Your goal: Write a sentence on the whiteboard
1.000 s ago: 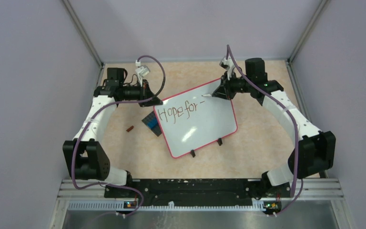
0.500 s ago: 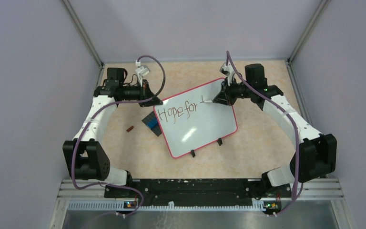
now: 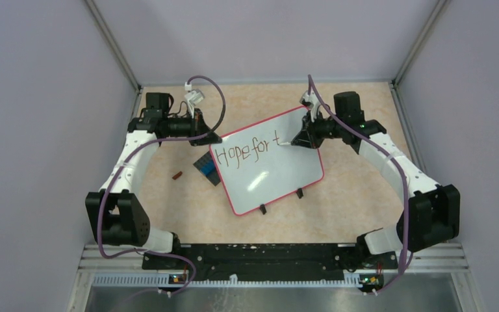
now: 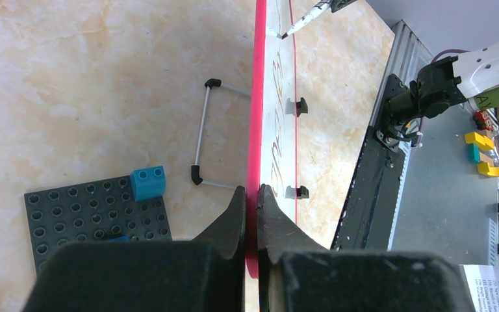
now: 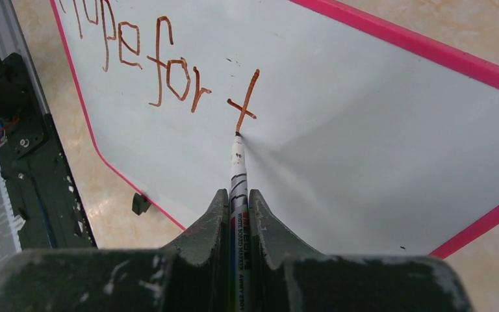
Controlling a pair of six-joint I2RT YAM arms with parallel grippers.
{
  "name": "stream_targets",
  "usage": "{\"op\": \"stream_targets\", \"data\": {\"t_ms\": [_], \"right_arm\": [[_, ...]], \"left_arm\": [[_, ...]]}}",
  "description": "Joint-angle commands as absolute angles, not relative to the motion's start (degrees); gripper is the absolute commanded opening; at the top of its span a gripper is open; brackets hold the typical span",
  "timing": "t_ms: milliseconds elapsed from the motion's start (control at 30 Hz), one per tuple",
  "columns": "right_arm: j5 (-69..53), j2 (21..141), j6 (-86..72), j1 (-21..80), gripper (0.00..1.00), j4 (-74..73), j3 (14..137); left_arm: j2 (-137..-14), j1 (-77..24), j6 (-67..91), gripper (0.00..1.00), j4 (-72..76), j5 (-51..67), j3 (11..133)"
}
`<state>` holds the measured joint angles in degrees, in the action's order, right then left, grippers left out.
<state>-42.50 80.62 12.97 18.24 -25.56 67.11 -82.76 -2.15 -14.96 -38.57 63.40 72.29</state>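
My left pincer (image 4: 251, 195) is clamped on the pink edge of the whiteboard (image 3: 269, 162), which stands tilted at the centre of the desk (image 3: 338, 201) in the overhead view, its upper left corner at that pincer. My right pincer (image 5: 237, 198) is closed tight on a marker (image 5: 237, 166) whose tip touches the board at the foot of a freshly drawn "t". The sentence (image 3: 250, 149) so far reads "Hope for t", in red-brown strokes along the board's upper half.

A dark studded plate (image 4: 78, 218) carrying a blue brick (image 4: 148, 182) lies just beside the board's left edge, and from above the board covers part of it. A wire stand (image 4: 203, 133) lies on the desk behind the board. A small brown piece (image 3: 177, 175) rests on the desk further left. Two black feet (image 3: 299, 193) show on the board's lower edge.

A second ago the line ended in a short dash after "for"; half a second ago an upright stroke had started through it, and it is now a finished "t". My right arm has shifted slightly toward the bottom of the frame.
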Motion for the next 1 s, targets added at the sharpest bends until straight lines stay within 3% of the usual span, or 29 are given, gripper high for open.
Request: {"op": "stream_targets", "data": {"t_ms": [0, 967], "right_arm": [[-41.97, 78.48, 15.08, 18.46, 0.0, -25.57, 67.21], [-39.47, 79.08, 16.26, 17.23, 0.0, -28.39, 75.56]], "left_arm": [[-82.29, -2.8, -17.31, 0.0, -38.85, 59.09, 70.81], [-82.61, -2.81, -17.23, 0.0, -38.85, 59.57, 71.23]]}}
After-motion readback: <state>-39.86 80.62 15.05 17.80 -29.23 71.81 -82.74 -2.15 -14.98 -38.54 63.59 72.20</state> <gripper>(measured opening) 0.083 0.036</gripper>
